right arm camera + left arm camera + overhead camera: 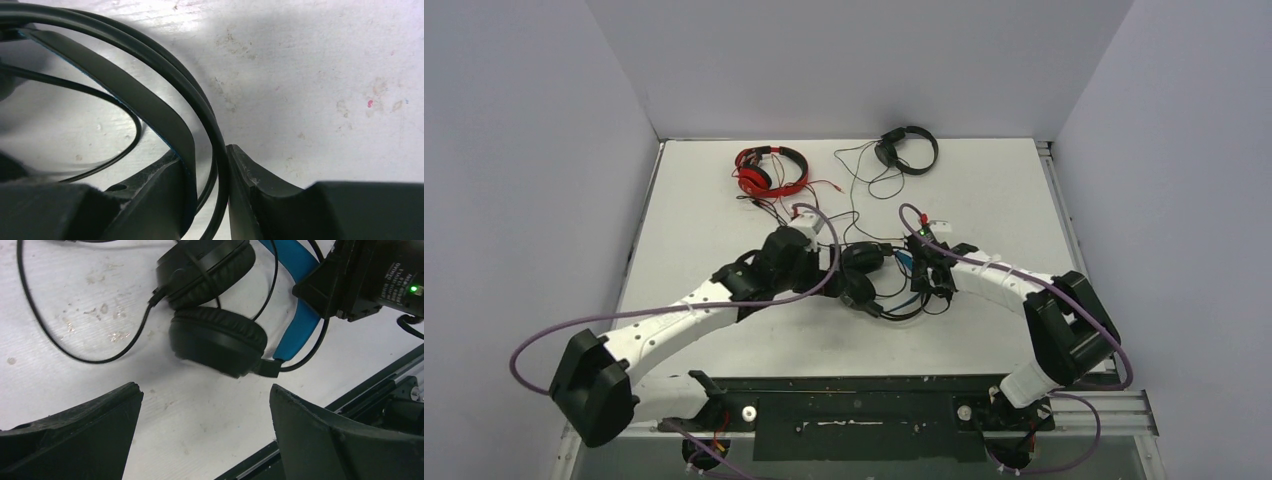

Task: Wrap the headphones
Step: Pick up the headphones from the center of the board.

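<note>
headphones [215,340] — headband [150,110] inside right gripper [207,167]

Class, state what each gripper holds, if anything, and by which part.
The right gripper is shut on the blue-banded headphones, pinching the headband together with a loop of cable. The left gripper is open, holding nothing.

**Band and cords pinched between the fingers**

The right gripper [205,165] has its two fingers [250,185] closed tight on the flat black headband [135,100], blue along its edge, together with two thin black cords [210,120]. All three arc up and away to the tool's left. A third cord [137,125] loops left of the fingers over the scuffed white table [325,75].
</note>
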Available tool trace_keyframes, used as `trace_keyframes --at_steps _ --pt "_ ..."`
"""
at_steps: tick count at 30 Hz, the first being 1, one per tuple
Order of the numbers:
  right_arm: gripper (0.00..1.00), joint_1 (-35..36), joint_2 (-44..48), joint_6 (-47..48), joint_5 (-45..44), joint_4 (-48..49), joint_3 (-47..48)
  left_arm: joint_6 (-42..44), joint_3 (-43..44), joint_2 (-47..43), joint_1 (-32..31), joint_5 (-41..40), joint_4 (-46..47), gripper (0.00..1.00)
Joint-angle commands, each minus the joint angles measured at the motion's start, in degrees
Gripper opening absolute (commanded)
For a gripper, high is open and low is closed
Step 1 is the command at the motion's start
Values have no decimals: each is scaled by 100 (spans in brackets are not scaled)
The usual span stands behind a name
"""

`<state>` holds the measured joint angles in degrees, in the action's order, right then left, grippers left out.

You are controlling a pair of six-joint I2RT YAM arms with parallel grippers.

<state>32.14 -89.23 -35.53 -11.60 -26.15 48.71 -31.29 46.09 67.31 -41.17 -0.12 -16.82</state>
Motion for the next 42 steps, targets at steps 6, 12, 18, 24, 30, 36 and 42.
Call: trace_keyframes --at_steps 6,12,18,24,30,36,42 --pt "30 225 573 -46 -336 -318 428 -303 1318 1361 -603 -1073 -234 97" --pt "30 324 709 -94 -351 -258 447 -642 1645 1932 -713 -1314 -469 97" --pt "31 389 730 -93 -346 -189 405 -888 1687 2289 -706 -1344 -436 96" --pt "32 389 649 -112 -369 -180 327 -994 1168 2178 -503 -992 28 76" --pt "47 381 587 -119 -293 -136 297 -1065 820 2067 -321 -753 283 66" --pt "72 339 434 -123 -163 -89 310 -1148 523 1952 -239 -567 617 65" --pt "72 222 187 -197 148 101 241 -1167 394 1929 -237 -524 750 65"
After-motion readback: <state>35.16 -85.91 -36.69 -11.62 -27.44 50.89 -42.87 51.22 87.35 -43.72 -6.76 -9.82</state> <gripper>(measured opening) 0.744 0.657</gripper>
